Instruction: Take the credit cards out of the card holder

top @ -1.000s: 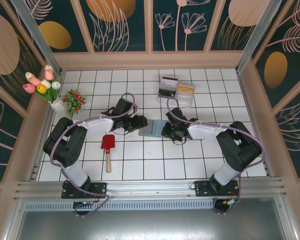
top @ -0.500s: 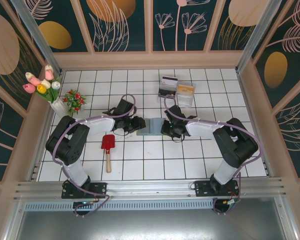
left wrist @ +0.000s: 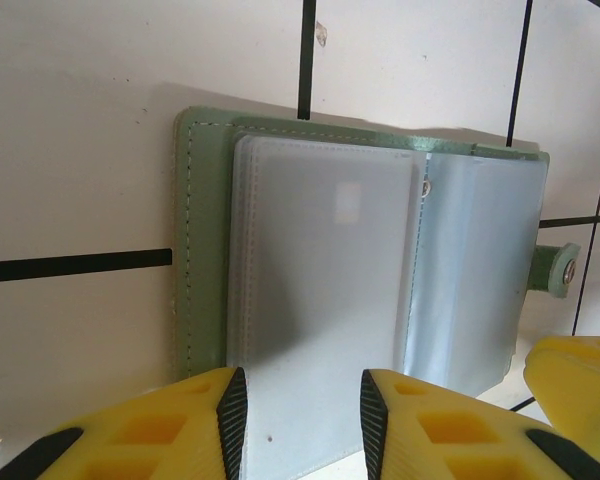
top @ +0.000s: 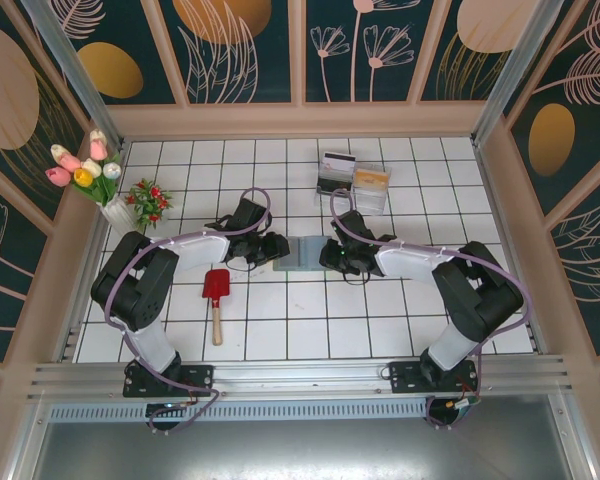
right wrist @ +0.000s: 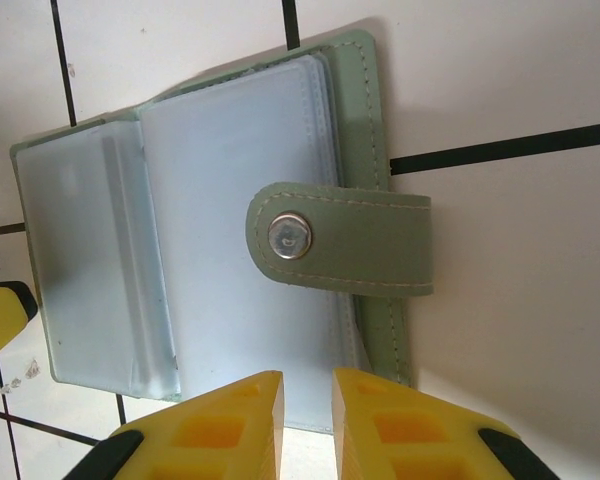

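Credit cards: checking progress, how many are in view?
2: a black-striped white card and a tan-gold card, side by side on the far tiles beyond the open card holder. Its frosted sleeves may hide more.

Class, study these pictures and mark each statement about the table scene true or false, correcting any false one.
1. The grey-green fold-over card holder lies open on the white tiled table. True.
2. The red toy shovel with wooden handle rests on the card holder. False: it lies on the tiles apart from it, beside the left arm.
3. The holder's strap carries a silver snap stud. True.
4. The vase of pastel tulips stands at the table's right edge. False: it stands at the left edge.
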Action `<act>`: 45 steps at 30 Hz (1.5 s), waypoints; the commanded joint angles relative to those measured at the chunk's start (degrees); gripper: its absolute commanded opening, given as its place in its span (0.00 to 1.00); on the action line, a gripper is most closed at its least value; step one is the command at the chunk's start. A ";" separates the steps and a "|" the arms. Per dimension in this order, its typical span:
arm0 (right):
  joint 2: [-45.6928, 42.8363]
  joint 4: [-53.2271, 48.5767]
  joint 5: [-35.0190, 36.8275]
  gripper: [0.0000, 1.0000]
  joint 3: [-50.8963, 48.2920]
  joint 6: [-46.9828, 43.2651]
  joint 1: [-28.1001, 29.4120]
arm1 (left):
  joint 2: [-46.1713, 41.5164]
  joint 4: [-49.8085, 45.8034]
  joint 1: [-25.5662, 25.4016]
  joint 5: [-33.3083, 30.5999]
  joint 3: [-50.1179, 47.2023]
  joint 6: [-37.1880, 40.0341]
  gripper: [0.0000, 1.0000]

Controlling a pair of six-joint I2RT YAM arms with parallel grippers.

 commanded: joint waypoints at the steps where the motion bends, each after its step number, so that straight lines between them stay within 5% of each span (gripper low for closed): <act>1: 1.04 0.64 0.49 0.22 0.76 0.17 0.39 | 0.07 -1.63 -0.30 0.15 1.30 0.63 0.38; 24: 5.03 -0.74 0.46 0.22 1.37 0.29 0.38 | 1.99 -1.65 -0.29 0.93 1.74 1.37 0.41; 45: 5.26 -0.24 -0.35 0.22 1.08 0.44 0.47 | 1.75 4.17 -0.29 8.91 0.73 0.05 0.39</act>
